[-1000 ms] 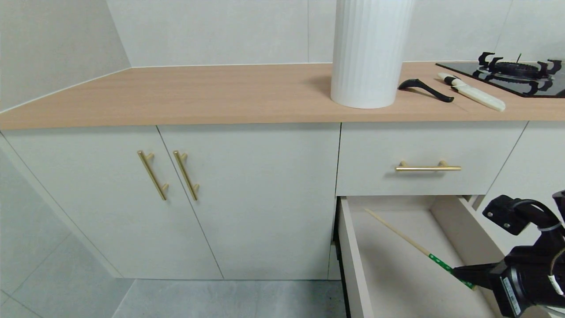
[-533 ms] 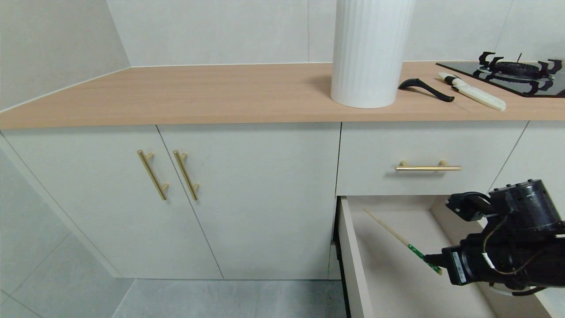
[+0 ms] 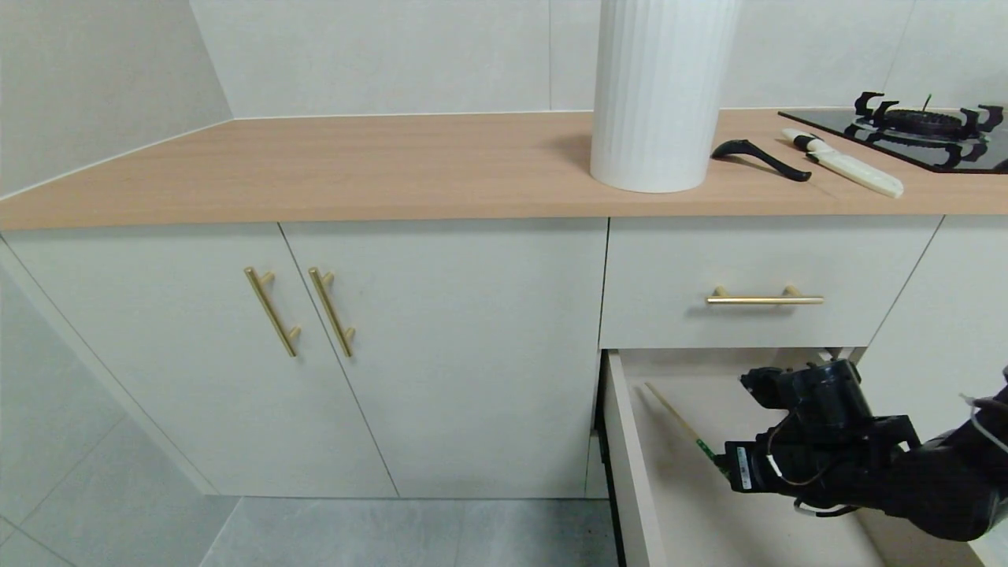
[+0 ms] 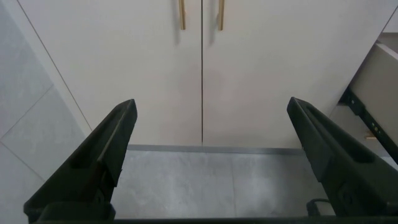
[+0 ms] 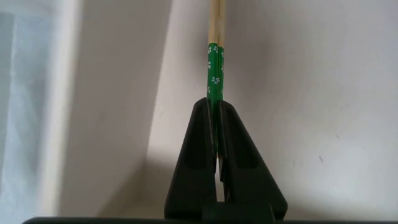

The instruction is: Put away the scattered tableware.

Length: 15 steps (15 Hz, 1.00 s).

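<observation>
My right gripper point(image 3: 728, 466) sits low inside the open lower drawer point(image 3: 630, 465), shut on a pair of wooden chopsticks point(image 3: 679, 419) with green flowered ends. In the right wrist view the black fingers point(image 5: 202, 140) clamp the green part of the chopsticks point(image 5: 216, 68), which point away over the pale drawer floor. On the worktop lie a black-handled utensil point(image 3: 760, 158) and a white knife point(image 3: 844, 164). My left gripper point(image 4: 211, 158) hangs open with nothing in it, facing the cabinet doors and the floor.
A tall white ribbed container point(image 3: 657, 90) stands on the wooden worktop point(image 3: 354, 165). A gas hob point(image 3: 921, 130) is at the far right. The upper drawer with a gold handle point(image 3: 764, 299) is closed. Two cabinet doors with gold handles point(image 3: 299, 311) are to the left.
My right arm has moved left and deeper into the drawer, carrying the chopsticks lower toward the drawer's left side. The left arm has not moved.
</observation>
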Motion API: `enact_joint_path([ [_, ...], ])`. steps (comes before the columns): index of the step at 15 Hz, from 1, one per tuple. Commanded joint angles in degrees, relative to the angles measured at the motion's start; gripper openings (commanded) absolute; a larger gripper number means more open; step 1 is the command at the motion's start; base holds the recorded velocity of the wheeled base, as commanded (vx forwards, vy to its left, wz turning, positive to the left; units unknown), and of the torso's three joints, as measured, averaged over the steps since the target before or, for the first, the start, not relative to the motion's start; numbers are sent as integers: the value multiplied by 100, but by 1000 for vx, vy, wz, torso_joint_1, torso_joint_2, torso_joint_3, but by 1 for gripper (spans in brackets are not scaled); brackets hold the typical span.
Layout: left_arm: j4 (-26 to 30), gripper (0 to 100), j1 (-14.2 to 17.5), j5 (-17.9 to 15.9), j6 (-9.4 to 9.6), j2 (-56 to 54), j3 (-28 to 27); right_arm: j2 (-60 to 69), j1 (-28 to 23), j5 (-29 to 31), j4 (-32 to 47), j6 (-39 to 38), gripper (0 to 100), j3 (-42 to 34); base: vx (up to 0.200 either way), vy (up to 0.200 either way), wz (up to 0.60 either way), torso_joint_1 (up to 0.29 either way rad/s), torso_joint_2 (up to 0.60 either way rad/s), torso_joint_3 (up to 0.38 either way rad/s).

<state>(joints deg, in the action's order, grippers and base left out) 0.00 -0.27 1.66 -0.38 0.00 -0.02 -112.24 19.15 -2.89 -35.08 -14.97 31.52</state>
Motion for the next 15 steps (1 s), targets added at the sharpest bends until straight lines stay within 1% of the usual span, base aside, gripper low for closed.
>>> enact_joint_path([
  [1, 0, 100, 0, 1, -6, 0, 2, -782, 54, 289, -350, -15, 0, -50, 0, 0, 0, 0, 0, 0],
  [2, 0, 100, 0, 1, -6, 0, 2, -1054, 71, 447, -605, -24, 0, -59, 0, 0, 0, 0, 0, 0],
  [7, 0, 100, 0, 1, -6, 0, 2, -1749, 168, 816, -1220, -59, 0, -59, 0, 0, 0, 0, 0, 0],
  [15, 0, 100, 0, 1, -6, 0, 2, -1784, 168, 825, -1273, -111, 0, -50, 0, 0, 0, 0, 0, 0],
])
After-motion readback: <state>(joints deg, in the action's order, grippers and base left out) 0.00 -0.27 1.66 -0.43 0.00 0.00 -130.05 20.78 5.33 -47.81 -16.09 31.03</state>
